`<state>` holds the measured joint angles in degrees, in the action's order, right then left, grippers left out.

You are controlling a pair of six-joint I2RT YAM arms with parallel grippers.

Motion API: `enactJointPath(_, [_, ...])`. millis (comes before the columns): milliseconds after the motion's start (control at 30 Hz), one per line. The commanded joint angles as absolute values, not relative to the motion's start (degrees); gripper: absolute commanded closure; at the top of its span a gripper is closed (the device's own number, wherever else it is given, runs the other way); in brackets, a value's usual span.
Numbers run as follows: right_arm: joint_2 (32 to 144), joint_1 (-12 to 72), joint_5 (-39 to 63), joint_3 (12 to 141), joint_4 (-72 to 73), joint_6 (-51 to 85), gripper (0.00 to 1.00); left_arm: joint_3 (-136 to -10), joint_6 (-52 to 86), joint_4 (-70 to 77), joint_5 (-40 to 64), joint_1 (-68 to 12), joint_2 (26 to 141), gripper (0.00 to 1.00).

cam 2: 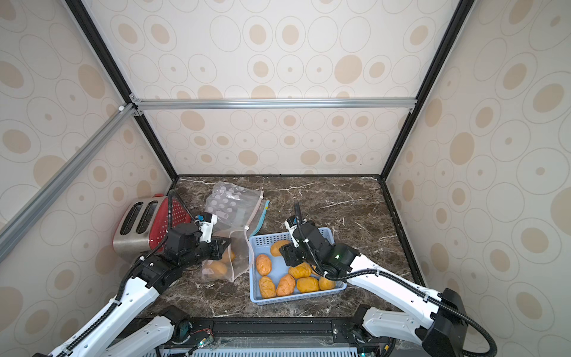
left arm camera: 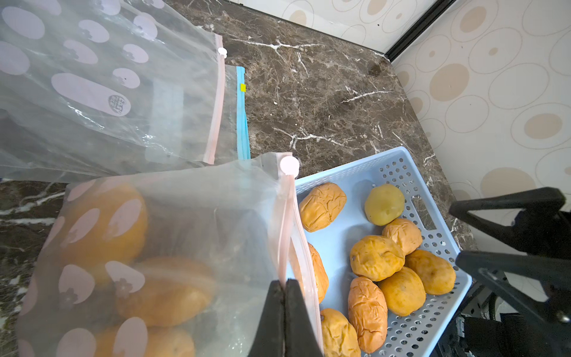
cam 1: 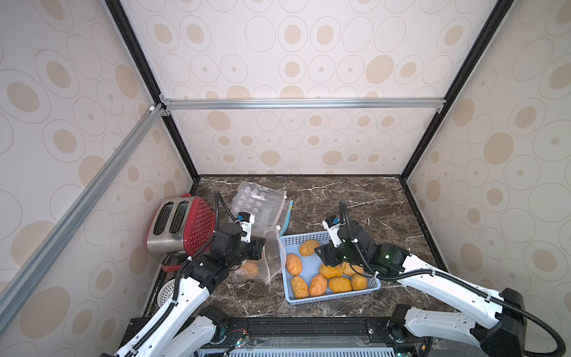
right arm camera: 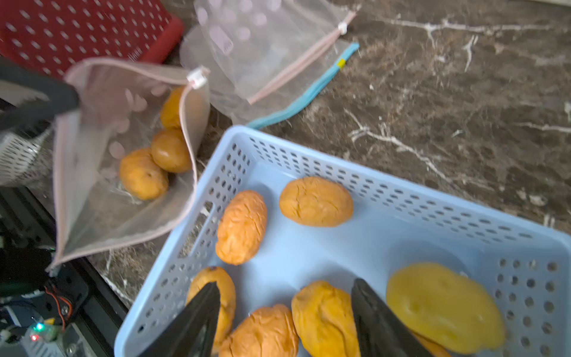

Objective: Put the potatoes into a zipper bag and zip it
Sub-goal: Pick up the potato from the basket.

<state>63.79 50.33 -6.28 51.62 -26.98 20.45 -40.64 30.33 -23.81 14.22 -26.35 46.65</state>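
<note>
Dark marble bench (cam 1: 370,210): the left tool (left arm camera: 284,282) pinches the limp zipper bag (left arm camera: 173,216) by its rim. The right tool (right arm camera: 285,282) gapes over light, probably soft potatoes (right arm camera: 315,201) in the basket (right arm camera: 309,148) at the bag's 3 o'clock; grip one across its middle.

potatoes (left arm camera: 173,293) in zipper bag (left arm camera: 222,197) hazy behind film | right wrist view blurred | white strainer (cam 1: 167,292) mostly under left arm (cam 1: 191,293)

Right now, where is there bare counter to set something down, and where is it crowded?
Free: marble counter between blue basket, back wall and right wall; a strip along the front rail. Crowded: left side, with toaster, spare bags, the potato bag in the left end effector.
</note>
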Motion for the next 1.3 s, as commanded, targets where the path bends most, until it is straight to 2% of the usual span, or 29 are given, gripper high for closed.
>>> enactJointPath(0, [65.28, 49.42, -6.76, 53.89, -41.25, 20.02, 0.30, -40.39, 29.00, -22.49, 13.44, -26.10, 46.05, 1.00])
enactJointPath(167, [69.30, 47.81, -1.24, 56.30, -48.52, 18.01, 0.29, -39.62, 28.74, -21.74, 13.71, -26.08, 46.14, 1.00])
enactJointPath(333, [76.34, 47.81, -7.77, 60.20, -56.47, 13.07, 0.25, -40.04, 27.96, -21.77, 13.65, -26.10, 47.65, 1.00])
enactJointPath(600, [82.21, 47.99, -6.51, 61.32, -53.70, 6.34, 0.17, -38.69, 27.43, -20.55, 12.82, -26.02, 47.64, 1.00])
enactJointPath(1000, [91.96, 47.99, -5.98, 62.38, -53.34, 2.51, 0.16, -38.36, 27.33, -20.39, 13.17, -26.05, 48.85, 1.00])
enactJointPath(1133, [94.33, 47.96, -5.72, 62.22, -51.21, 1.96, 0.19, -38.41, 27.36, -20.39, 13.06, -25.97, 48.86, 1.00])
enactJointPath(1267, [96.86, 47.99, -4.91, 63.00, -49.83, 3.28, 0.32, -38.26, 27.41, -20.38, 13.06, -25.99, 48.89, 1.00])
